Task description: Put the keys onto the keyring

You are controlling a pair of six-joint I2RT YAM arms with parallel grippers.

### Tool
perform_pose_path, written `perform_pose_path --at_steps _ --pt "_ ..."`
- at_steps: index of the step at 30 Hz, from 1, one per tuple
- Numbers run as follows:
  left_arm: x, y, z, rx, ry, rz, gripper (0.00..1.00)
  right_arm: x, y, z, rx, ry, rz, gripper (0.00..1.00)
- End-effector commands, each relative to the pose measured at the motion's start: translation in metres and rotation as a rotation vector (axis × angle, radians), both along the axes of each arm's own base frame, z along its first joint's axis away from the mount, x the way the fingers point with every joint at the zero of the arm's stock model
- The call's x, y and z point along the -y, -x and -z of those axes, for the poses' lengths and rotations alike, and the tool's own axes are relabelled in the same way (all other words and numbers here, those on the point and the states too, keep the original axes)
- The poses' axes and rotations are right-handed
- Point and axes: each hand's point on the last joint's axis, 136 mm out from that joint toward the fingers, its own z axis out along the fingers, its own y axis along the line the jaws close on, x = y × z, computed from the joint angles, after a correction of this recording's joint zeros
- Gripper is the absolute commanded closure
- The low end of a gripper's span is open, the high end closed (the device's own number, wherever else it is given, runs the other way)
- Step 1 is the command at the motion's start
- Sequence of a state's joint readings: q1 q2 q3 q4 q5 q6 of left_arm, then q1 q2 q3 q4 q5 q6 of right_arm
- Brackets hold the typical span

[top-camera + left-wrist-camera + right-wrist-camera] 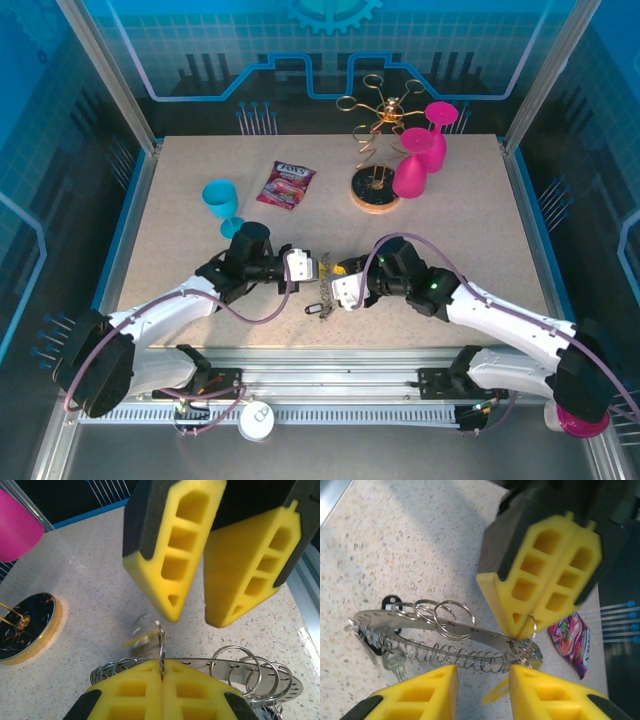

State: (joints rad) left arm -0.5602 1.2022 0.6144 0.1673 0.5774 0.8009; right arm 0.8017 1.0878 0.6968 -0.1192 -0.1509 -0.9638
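Note:
The keyring (445, 626) is a flat grey metal band with small split rings and a coiled wire edge, held well above the table between both grippers (322, 290). My left gripper (162, 667) is shut on a small split ring (161, 642) at one end of the band (235, 666); its fingers (540, 580) show in the right wrist view pinching that ring (533, 625). A blurred yellow-headed key (141, 639) dangles beside it. My right gripper (484, 672) is open, its fingers (175, 555) facing the left ones, nothing between them. Black-headed keys (390, 602) hang at the band's far end.
A gold wire rack on a round wooden base (375, 190) stands at the back with pink glasses (412, 172) beside it. A blue glass (222, 200) and a candy packet (286, 185) lie behind the left arm. The table's metal front edge (330, 358) runs close in front of the grippers.

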Motion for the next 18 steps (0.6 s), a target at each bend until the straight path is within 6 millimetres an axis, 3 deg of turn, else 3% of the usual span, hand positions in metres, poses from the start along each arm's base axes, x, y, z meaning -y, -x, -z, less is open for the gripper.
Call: perform_pose_path --at_steps 1,4,9,13,18 --pt "0.006 0.0 -0.036 0.095 0.095 0.04 1.0 0.004 -0.003 -0.023 -0.148 -0.176 0.11 0.65" --pt "0.006 0.006 -0.04 0.134 0.126 0.067 1.0 0.005 -0.004 -0.032 -0.196 -0.251 0.128 0.64" --pt "0.009 0.013 -0.047 0.135 0.146 0.123 1.0 0.001 -0.006 -0.031 -0.188 -0.268 0.113 0.61" --pt "0.01 0.019 -0.044 0.11 0.132 0.156 1.0 0.007 -0.016 -0.031 -0.049 -0.212 0.125 0.6" --pt "0.011 0.019 -0.042 0.101 0.118 0.162 1.0 0.012 -0.008 -0.024 0.105 -0.084 0.047 0.62"
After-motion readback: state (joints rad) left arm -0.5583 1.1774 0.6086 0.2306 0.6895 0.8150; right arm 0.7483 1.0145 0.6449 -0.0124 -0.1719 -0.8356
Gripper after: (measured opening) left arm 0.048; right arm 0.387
